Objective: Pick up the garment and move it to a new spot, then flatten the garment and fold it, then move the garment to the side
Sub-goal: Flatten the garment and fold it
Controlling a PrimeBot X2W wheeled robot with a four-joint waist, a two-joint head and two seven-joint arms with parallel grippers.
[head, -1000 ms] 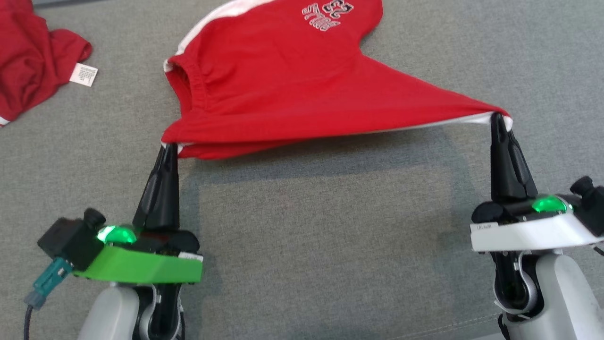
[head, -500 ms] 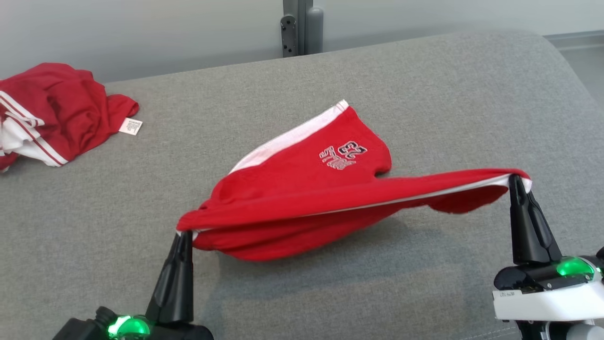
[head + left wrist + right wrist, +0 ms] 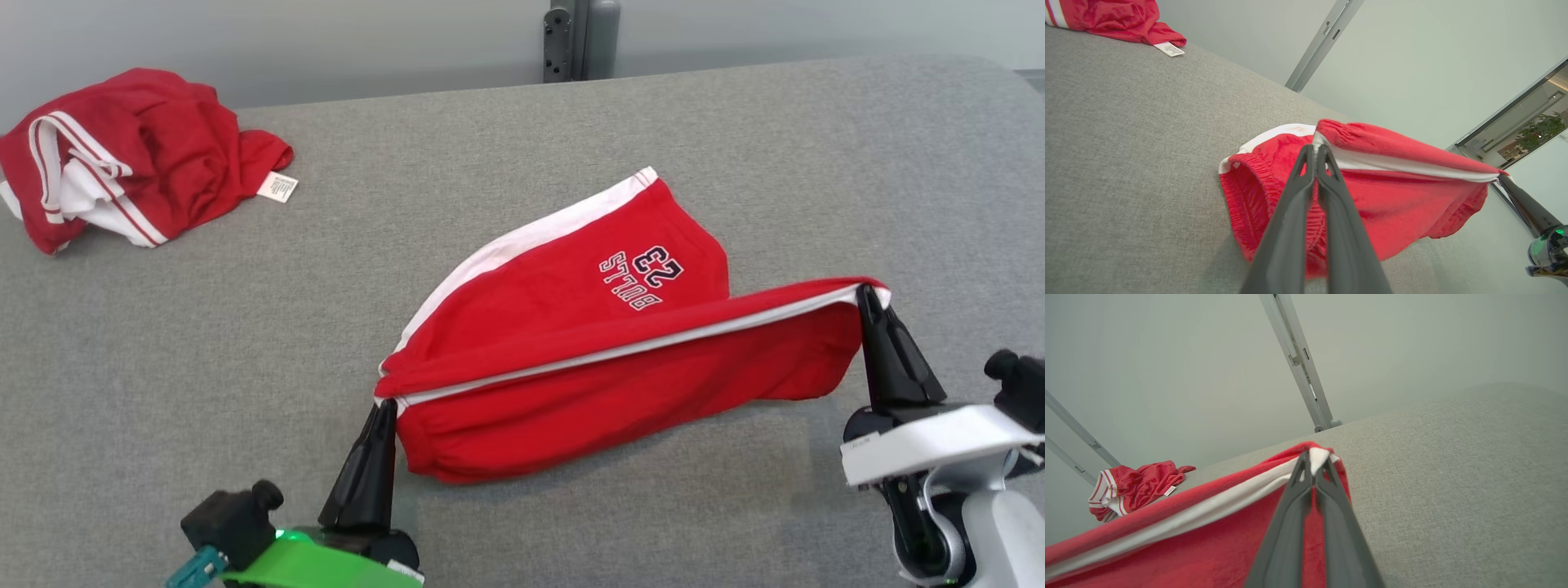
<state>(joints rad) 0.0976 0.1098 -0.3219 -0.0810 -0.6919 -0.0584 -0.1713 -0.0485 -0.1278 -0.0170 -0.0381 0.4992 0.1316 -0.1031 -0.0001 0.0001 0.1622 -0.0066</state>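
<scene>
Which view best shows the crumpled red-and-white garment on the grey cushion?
Head view: the crumpled red-and-white garment appears nearly whole, stripes and label clear. Left wrist view crops it at the corner; right wrist view shows it small, distant.

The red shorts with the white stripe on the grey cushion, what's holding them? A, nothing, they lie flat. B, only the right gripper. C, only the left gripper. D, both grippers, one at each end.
D: the left gripper and the right gripper are each shut on an opposite end of the red shorts with the white stripe, their edge stretched between them.
</scene>
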